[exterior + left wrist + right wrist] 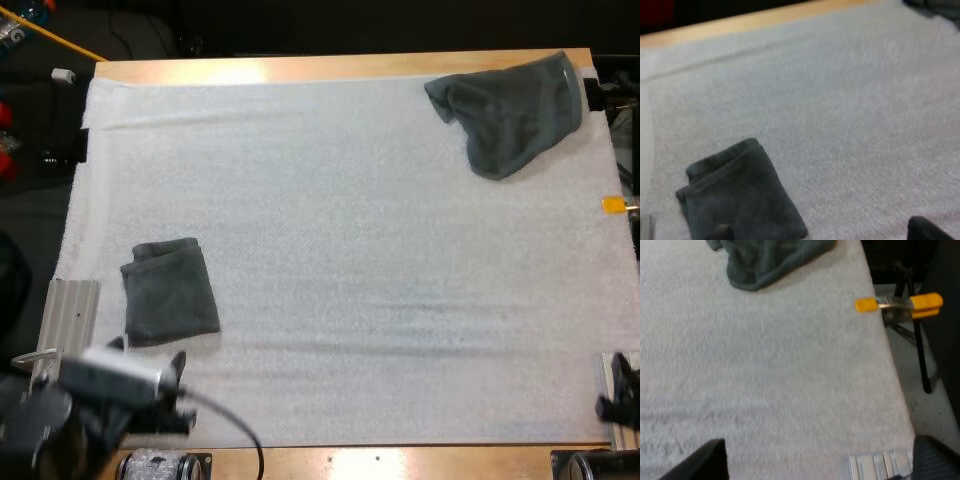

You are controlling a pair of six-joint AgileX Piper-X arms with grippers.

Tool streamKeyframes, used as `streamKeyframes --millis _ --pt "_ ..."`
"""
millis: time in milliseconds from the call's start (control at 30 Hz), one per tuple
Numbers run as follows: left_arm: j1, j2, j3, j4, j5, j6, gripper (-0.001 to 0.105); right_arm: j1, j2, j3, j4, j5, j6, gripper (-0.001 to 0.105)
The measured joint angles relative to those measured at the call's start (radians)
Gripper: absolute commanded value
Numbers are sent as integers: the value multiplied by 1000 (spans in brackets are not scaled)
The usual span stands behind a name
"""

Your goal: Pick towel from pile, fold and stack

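Judged step: fetching the next towel. The folded towel [170, 292] lies by my left hand [822, 232]; the crumpled towel [510, 112] sits far right on the mat [330, 250]. Both the left hand and right hand [815, 462] gape empty; next, a long reach.

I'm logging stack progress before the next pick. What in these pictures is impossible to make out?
1. Folded towel: how many layers it holds; the high view looks from above, and the left wrist view's edge cuts its near side.
2. Crumpled towel: one towel or several; its own folds hide that, and both wrist views' edges cut it off.
3. Right gripper: the high view's right edge cuts most of it off.
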Motion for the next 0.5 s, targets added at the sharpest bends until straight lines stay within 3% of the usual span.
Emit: streamKeyframes --millis 267,500 --pt "0 -199 0 88 0 9 65 0 -178 0 39 0 47 71" --pt "0 -308 2 153 0 17 65 0 -194 -6 59 0 112 71"
